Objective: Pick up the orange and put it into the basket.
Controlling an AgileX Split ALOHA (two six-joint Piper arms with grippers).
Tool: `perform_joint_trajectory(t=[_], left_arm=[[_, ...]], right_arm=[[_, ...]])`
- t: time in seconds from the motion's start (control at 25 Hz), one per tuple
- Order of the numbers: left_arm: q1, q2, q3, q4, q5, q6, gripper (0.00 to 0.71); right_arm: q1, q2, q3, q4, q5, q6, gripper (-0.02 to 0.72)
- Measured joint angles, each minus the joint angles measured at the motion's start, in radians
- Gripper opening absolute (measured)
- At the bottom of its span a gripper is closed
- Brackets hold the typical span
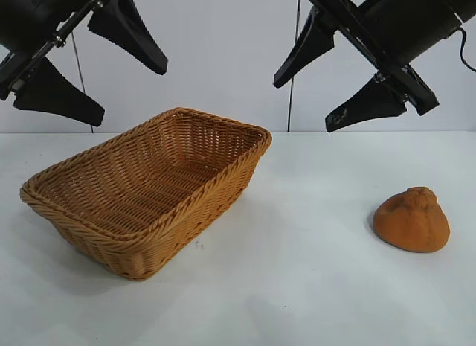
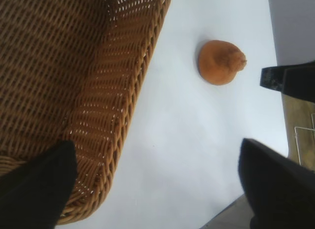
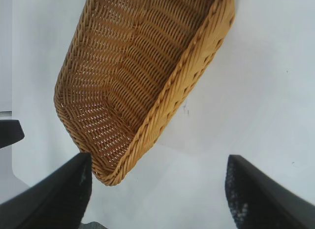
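The orange (image 1: 412,220) sits on the white table at the right, dull orange-brown with a knobbed top; it also shows in the left wrist view (image 2: 220,61). The wicker basket (image 1: 89,219) stands at the left, empty; it also shows in the left wrist view (image 2: 123,106) and in the right wrist view (image 3: 192,76). My left gripper (image 1: 130,89) hangs open and empty high above the basket. My right gripper (image 1: 303,106) hangs open and empty high at the upper right, above the table between basket and orange.
The white table (image 1: 297,271) runs between basket and orange. A pale wall stands behind. The table's edge and a floor strip (image 2: 300,130) show in the left wrist view.
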Motion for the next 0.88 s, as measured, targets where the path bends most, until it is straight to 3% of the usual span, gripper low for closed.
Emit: perform_joint_trajectory(t=[0.48,0.68,0.88], left_arm=[[0.010,-0.026,0.000,0.042,0.008,-0.056,0.633],[0.029,-0.109,0.000,0.298,0.069,-0.339,0.633],[-0.013,-0.130,0.000,0.490,0.129,-0.736,0.633]], right_arm=[[0.000,0.000,0.000,0.000,0.000,0.000,0.517],[0.000,0.000,0.000,0.000,0.000,0.000,0.517],[0.000,0.000,0.000,0.000,0.000,0.001,0.517]])
